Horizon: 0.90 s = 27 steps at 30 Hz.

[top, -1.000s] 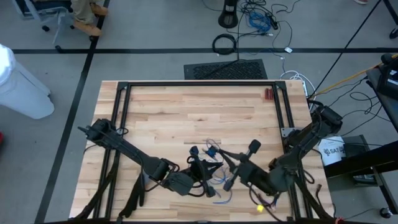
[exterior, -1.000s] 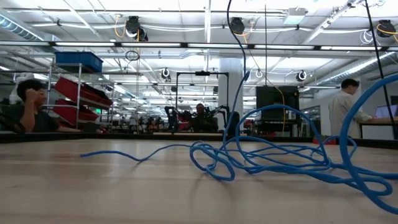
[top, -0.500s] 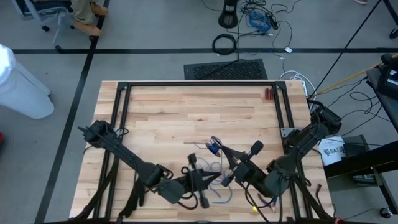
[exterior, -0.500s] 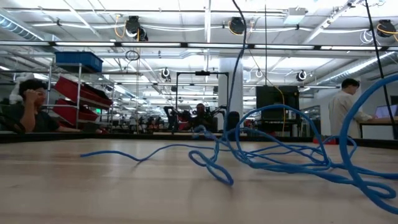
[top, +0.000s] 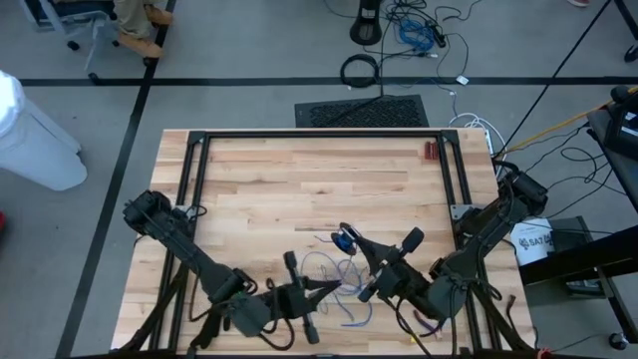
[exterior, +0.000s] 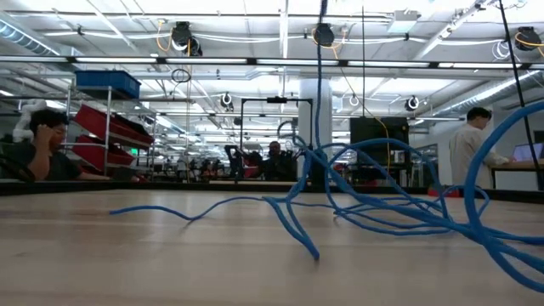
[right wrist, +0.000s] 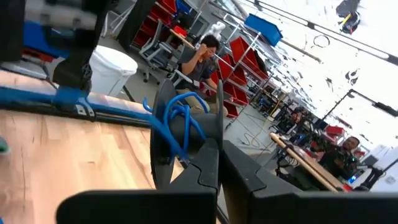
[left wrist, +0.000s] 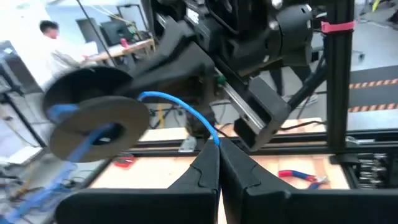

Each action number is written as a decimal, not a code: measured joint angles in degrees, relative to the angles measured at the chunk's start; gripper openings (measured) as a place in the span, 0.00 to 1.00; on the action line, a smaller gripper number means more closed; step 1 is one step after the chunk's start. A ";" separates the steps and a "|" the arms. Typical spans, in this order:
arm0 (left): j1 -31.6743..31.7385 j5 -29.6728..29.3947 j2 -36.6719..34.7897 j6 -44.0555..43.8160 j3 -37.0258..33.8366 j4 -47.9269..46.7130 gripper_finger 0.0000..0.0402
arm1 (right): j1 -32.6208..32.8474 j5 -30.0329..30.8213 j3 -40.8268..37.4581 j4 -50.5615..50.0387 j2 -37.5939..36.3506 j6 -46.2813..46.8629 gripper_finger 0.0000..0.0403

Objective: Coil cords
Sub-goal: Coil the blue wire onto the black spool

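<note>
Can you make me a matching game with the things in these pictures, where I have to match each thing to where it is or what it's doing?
Things:
1. blue cord
2. red pliers
3. black cable ring
4. left gripper

Clues:
A. on the floor beyond the table
B. jaws pinching the blue cord
C. by the table's far edge
D. tangled in loose loops

Pairs: 1-D, 2-C, 3-A, 4-B

No readable txt, labels or nos. are showing clearly in any view. Only partial print is appearing: a flat white bag or sheet off the table's right edge in the high view is carrying dark lettering, possibly starting "SAT", w/ the rest being cut off by the right arm. Can't tell the full word. Nothing legible is showing on the table itself.
</note>
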 joint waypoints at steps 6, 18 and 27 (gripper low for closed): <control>-2.79 -10.02 -1.13 5.42 0.04 0.07 0.00 | 0.62 -0.04 0.00 0.00 0.00 -0.80 0.00; -5.07 -30.85 -1.27 19.27 0.04 -0.17 0.00 | 2.60 -8.25 0.00 -0.17 0.00 4.90 0.00; -5.09 -31.05 -1.27 22.79 0.04 -2.10 0.00 | 3.80 -13.68 0.01 -1.04 0.00 6.03 0.00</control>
